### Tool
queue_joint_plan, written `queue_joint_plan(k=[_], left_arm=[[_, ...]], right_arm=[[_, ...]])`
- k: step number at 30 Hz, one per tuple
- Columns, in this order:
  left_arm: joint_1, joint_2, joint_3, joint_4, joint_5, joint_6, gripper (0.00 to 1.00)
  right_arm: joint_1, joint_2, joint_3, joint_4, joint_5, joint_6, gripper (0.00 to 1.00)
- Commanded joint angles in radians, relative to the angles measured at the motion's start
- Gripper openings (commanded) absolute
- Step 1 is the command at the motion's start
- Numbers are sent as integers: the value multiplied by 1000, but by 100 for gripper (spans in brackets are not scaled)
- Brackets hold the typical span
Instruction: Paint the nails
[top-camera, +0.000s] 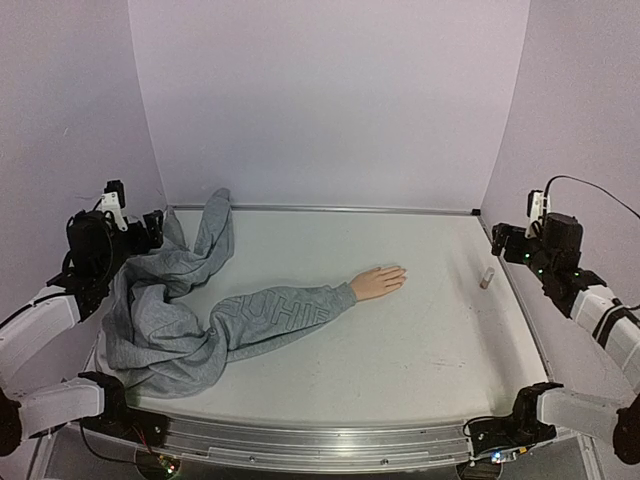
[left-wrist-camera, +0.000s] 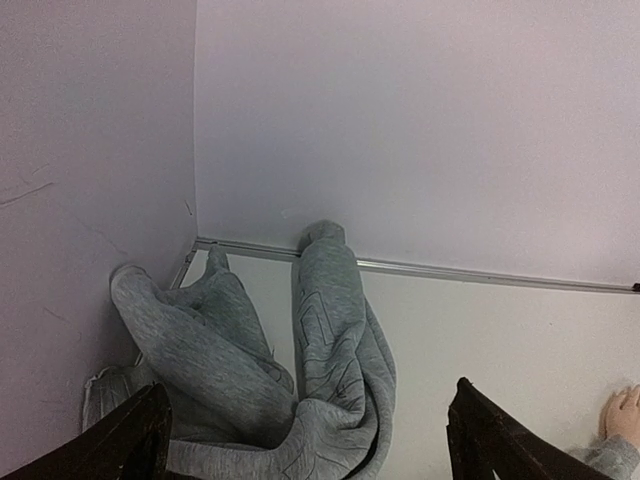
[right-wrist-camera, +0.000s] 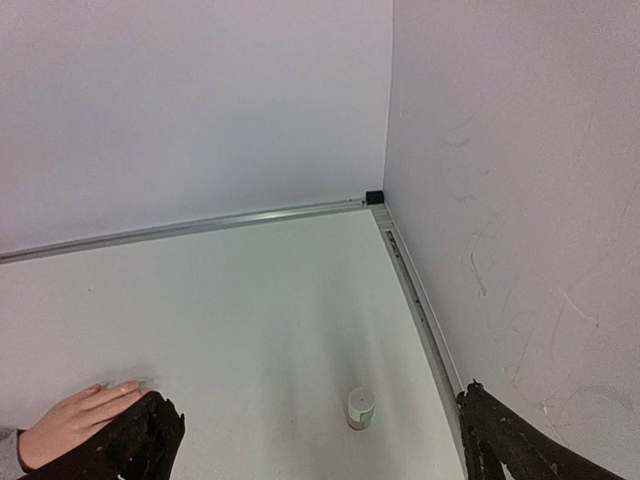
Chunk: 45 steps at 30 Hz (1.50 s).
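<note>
Nails (top-camera: 401, 272) too small to discern on mannequin hand (top-camera: 378, 283), left tool (left-wrist-camera: 311, 386) and right tool (right-wrist-camera: 312, 392) spread wide, empty

Left arm (top-camera: 45, 320) and right arm (top-camera: 605, 310): white link shells with black joint housings. Left base (top-camera: 105, 400) and right base (top-camera: 515, 420): black blocks. A white camera mount (top-camera: 537, 208) sits at each wrist. A thin black cable (top-camera: 590, 187) arcs off the right wrist. Small green lights (top-camera: 541, 268) show on the right wrist housing. Left fingers (left-wrist-camera: 130, 440) and right fingers (right-wrist-camera: 145, 440): dark, rough-surfaced.
</note>
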<state>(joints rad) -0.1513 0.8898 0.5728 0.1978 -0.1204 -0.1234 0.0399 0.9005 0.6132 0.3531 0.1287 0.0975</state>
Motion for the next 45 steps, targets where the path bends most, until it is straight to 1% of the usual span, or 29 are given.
queue_joint_plan(k=[1, 5, 9, 15, 20, 23, 25, 27, 32, 35, 40, 45], left_arm=[[2, 11, 45, -18, -37, -42, 98], [2, 35, 72, -44, -14, -41, 98], [3, 66, 107, -74, 29, -49, 99], [-13, 134, 197, -141, 94, -47, 99], [-51, 180, 274, -210, 108, -37, 99], [-77, 202, 313, -244, 122, -38, 99], [-96, 213, 334, -263, 128, -38, 99], [-111, 222, 353, -280, 134, -38, 99], [-133, 237, 385, -304, 158, -36, 100], [-139, 244, 395, -312, 170, -36, 99], [-143, 255, 407, -319, 193, -39, 100], [-143, 269, 423, -321, 215, -42, 99]], right_arm=[[3, 101, 23, 117, 85, 18, 98], [4, 221, 45, 141, 175, 63, 98], [5, 341, 90, 127, 196, 74, 98], [6, 569, 235, 61, 243, 97, 98], [-8, 709, 356, 2, 265, 146, 98], [-20, 782, 423, -49, 268, 171, 96], [-23, 812, 450, -70, 260, 188, 95], [-51, 836, 472, -90, 250, 217, 93], [-75, 868, 492, -145, 253, 253, 88], [-84, 867, 471, -160, 239, 261, 85], [-90, 873, 446, -171, 167, 250, 79], [-90, 870, 421, -172, 147, 227, 78]])
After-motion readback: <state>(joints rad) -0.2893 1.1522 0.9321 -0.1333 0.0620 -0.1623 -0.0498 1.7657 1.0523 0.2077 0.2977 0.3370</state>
